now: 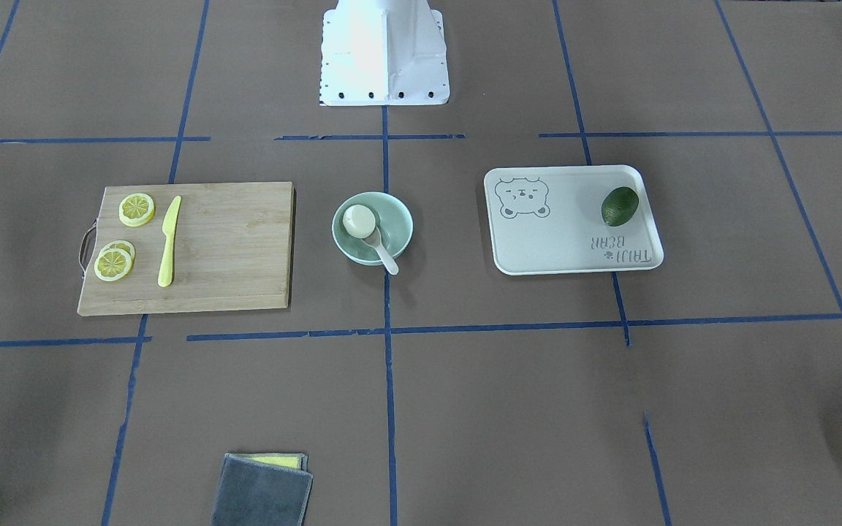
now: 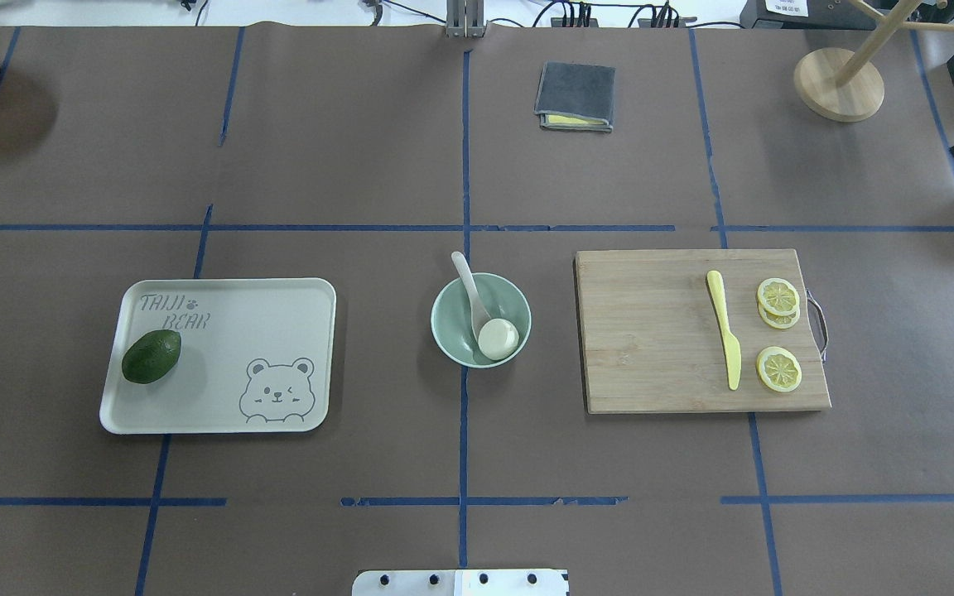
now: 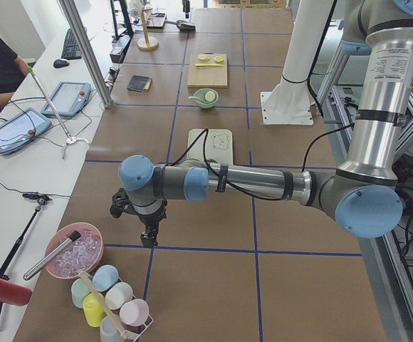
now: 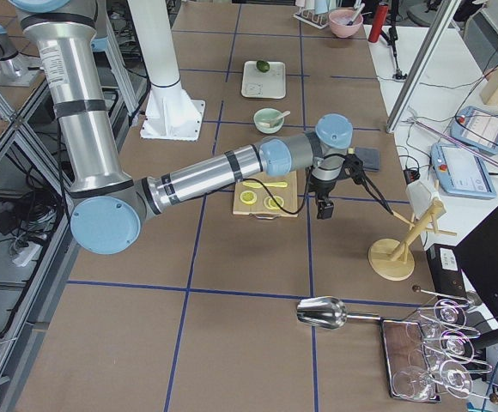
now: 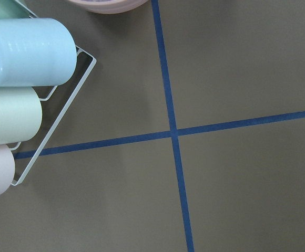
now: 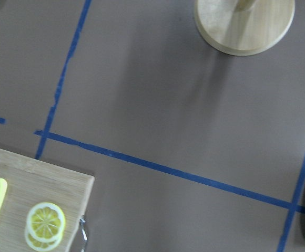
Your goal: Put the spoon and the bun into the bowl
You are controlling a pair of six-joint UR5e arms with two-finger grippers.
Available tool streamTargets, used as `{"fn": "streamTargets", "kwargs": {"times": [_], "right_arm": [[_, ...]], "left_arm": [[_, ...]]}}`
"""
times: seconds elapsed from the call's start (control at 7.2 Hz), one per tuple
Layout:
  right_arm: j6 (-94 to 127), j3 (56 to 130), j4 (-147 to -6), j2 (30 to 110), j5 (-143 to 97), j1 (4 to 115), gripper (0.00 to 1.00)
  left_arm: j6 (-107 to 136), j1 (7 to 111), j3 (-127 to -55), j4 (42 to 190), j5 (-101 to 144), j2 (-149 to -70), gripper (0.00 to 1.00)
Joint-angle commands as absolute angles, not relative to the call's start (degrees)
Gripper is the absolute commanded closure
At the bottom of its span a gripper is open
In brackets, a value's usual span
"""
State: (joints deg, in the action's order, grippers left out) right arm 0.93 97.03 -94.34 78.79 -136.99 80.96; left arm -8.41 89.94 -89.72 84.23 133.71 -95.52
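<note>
Inside bowl: bun, spoon, handle over rim. On tray: avocado.

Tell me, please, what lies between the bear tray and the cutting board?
The mint-green bowl, holding the bun and spoon, sits between them, as the overhead view shows.

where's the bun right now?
Overhead view: the bun sits inside the bowl at table centre, next to the spoon, with the bear tray to its left and the cutting board to its right.
</note>
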Motion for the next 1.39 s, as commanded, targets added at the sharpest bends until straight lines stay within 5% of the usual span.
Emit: {"fn": "streamTargets", "kwargs": {"times": [0.0,1.25], "right_arm": [[-9.82,89.33,-94.22,80.24,-138.52,88.57,0.00],[-12.92,89.47,-93.60,92.02,-139.04,94.40,0.00]], "left_arm": [[-8.53,90.09,-91.48,84.02,133.86,-93.26,0.00],[-8.00,90.00,-91.67,84.11,135.79,-93.16,0.00]]}}
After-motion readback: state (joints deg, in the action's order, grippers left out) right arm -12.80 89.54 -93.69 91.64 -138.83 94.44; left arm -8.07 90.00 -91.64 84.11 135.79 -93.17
